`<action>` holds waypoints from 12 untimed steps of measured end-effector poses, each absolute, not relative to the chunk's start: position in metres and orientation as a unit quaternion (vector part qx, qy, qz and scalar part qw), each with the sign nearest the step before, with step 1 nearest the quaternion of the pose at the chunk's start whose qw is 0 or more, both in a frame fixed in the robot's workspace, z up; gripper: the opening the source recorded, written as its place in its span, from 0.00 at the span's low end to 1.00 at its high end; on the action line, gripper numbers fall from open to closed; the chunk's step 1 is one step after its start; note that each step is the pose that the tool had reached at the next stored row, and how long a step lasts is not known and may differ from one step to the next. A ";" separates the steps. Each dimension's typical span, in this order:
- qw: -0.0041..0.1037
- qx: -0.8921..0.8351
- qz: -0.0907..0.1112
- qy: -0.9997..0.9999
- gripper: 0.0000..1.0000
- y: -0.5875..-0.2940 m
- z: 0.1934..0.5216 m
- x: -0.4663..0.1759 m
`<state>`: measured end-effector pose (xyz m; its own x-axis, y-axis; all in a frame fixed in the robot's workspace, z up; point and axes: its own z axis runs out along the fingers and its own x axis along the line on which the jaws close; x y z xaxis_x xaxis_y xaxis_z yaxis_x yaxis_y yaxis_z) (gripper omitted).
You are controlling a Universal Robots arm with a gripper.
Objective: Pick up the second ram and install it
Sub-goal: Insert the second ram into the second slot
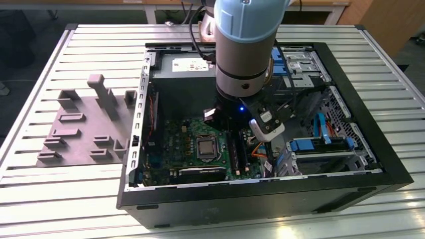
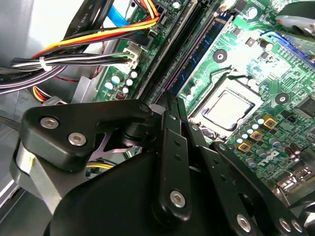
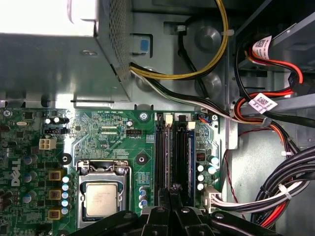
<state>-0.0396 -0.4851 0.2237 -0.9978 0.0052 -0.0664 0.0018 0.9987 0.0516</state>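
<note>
Surface (image 1: 53, 199) is a ribbed silver metal slat top; wooden furniture and floor show behind it in the exterior view. On it lies an open black desktop computer case (image 1: 265, 199) on its side, and on the exterior view's left of the case sits a grey moulded plastic holder with upright posts (image 1: 86, 124).

Exterior view: grey-and-light-blue robot arm (image 1: 246, 45) drops near-vertically into the case, wrist over the green motherboard (image 1: 192, 149), just on the exterior view's right of the silver CPU socket (image 1: 207, 148). Blue drive brackets (image 1: 319, 145) sit further towards that side.

First wrist view adds the silver perforated power-supply box (image 3: 59, 59), the yellow/black/red cable bundles (image 3: 275, 113) and the long black memory slots (image 3: 174, 152), with the black claw (image 3: 171, 192) pointed straight along them.

Second wrist view shows the claw linkage (image 2: 170, 105) close up: fingers (image 2: 171, 147) drawn together, nearly closed, tips right over the slots. The second ram, a thin dark flat stick (image 2: 184, 54), appears to stand on edge in the slot line ahead of the tips; whether the claw grips it or it is fully seated cannot be told.
</note>
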 end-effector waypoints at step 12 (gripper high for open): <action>0.033 0.009 0.023 0.999 0.12 -0.485 0.225 -0.040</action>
